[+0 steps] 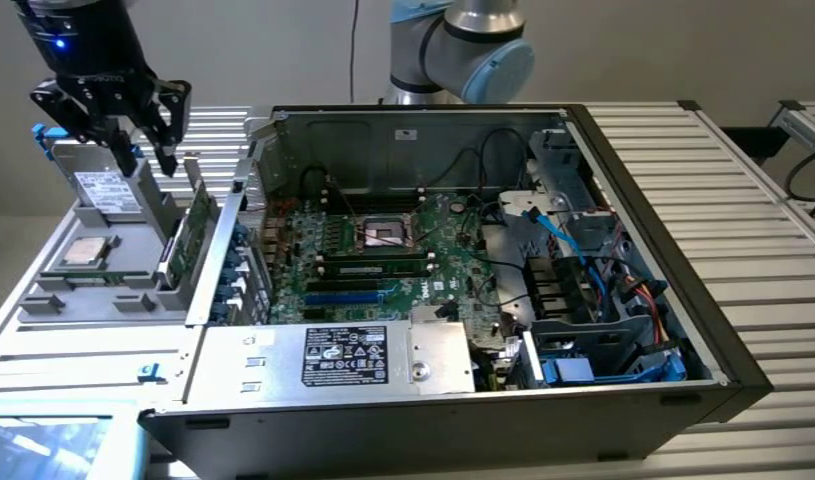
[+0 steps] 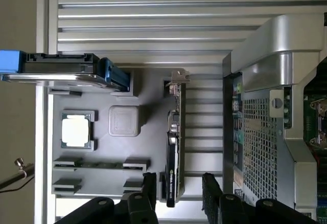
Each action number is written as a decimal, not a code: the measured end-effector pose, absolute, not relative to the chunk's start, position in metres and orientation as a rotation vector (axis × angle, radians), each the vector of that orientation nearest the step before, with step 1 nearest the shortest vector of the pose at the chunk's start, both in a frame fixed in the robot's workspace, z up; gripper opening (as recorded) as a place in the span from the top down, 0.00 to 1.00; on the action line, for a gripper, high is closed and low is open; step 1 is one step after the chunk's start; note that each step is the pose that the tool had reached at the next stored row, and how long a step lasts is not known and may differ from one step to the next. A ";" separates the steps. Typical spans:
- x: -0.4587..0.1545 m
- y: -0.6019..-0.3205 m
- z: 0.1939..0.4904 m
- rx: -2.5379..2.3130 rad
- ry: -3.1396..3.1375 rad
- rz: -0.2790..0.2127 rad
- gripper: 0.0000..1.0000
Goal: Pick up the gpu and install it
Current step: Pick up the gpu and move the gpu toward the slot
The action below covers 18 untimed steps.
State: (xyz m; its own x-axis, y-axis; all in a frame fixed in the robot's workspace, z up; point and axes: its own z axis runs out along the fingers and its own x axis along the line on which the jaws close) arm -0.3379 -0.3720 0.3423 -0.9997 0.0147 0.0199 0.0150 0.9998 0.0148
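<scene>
The gpu (image 1: 194, 235) stands on edge in a slot of the grey parts tray (image 1: 60, 310), at the exterior view's left, just outside the computer case. In the wrist view the gpu (image 2: 173, 147) shows edge-on, with its silver bracket end away from the fingers. My gripper (image 1: 150, 160) hangs above the tray, higher than the card and a little toward the exterior view's left. It is open and holds nothing. In the wrist view my gripper (image 2: 179, 196) has one black finger on each side of the card's near end, not touching it.
The open computer case (image 1: 647, 180) lies beside the tray, motherboard (image 1: 380, 240) facing up with a blue slot (image 1: 340, 297) near the power supply (image 1: 340, 355). The tray also holds a hard drive (image 2: 61, 68), a processor (image 2: 76, 131) and a memory stick (image 2: 99, 164).
</scene>
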 end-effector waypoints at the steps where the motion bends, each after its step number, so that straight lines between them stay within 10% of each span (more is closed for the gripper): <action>1: -0.338 -0.372 0.341 -0.023 -3.120 -0.024 0.51; 18: -0.343 -0.372 0.318 -0.023 -3.117 -0.024 0.51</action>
State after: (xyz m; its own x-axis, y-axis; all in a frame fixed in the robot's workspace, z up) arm -0.3425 -0.3721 0.3175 -0.9996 0.0147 0.0243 0.0150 0.9998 0.0150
